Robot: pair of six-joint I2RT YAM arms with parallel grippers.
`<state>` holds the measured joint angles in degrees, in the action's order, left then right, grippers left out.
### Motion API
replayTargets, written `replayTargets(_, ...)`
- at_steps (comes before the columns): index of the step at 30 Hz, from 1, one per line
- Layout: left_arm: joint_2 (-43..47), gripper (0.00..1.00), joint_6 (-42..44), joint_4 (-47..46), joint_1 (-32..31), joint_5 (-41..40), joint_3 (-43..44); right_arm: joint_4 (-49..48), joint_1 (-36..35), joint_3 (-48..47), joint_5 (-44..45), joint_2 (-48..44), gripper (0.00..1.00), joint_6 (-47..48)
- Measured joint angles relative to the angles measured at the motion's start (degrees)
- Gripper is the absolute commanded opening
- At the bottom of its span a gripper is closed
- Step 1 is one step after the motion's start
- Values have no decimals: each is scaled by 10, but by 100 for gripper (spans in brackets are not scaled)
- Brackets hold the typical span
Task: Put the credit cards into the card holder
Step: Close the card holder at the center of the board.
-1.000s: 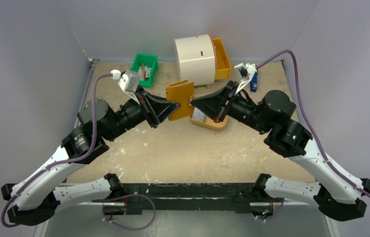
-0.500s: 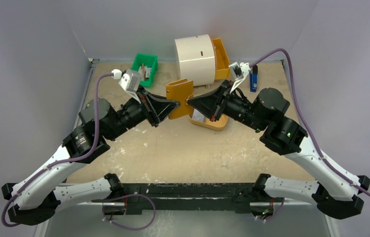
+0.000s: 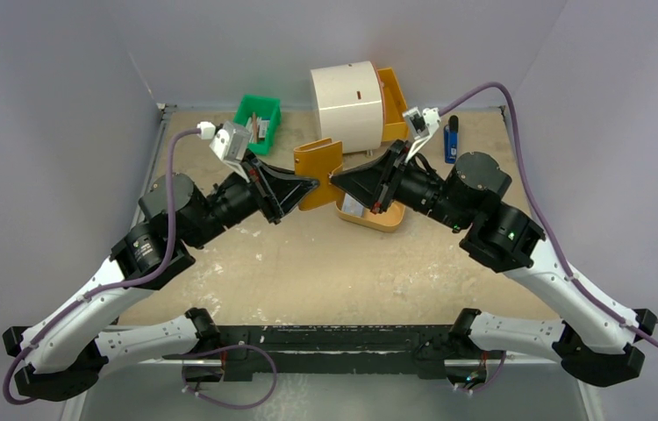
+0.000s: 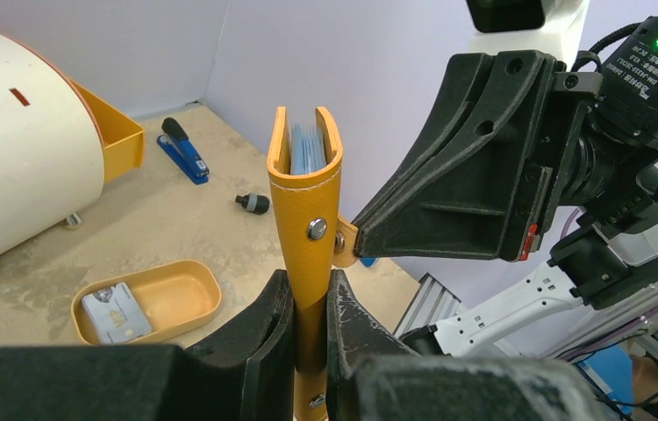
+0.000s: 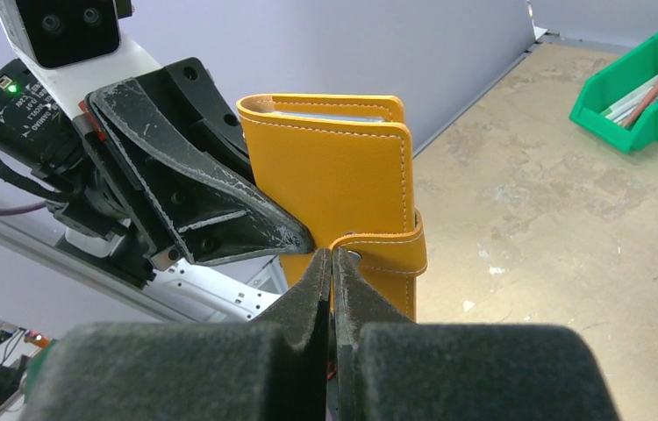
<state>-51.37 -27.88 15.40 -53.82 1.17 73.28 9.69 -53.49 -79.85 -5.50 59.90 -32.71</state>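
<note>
The left jaws pinch the card holder (image 4: 303,206) by its left side, upright above the middle of the counter (image 3: 308,263). The right jaws, pressed together, seem to nip its thin strap (image 5: 387,250). Light, pliant, smooth leather: likely to flex, so grip near stitched edges.

The card holder (image 3: 319,174) stands upright over the middle of the table (image 3: 308,263), with the left gripper (image 3: 312,186) touching it at its 9 o'clock and the right gripper (image 3: 334,180) touching it at 3 o'clock. Clear plastic sleeves sit inside it. A tray (image 3: 387,224) lies at its 4 o'clock with one card (image 3: 354,207) in it. A round box (image 3: 346,105) stands at 1 o'clock, a bin (image 3: 257,123) at 10, and a stapler (image 3: 452,140) farther out at about 2.
</note>
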Motion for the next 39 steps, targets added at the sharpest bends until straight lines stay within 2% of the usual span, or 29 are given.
replayTargets(15,1,0,-10,-16,6,24,0,-3,3,-2,-4,-3,0,-14)
replayTargets(25,25,0,-8,2,-1,-40,-2,-8,6,5,2,-20,0,-9)
replayTargets(39,7,0,-7,5,-2,-11,-2,-24,6,5,-2,-3,0,-9)
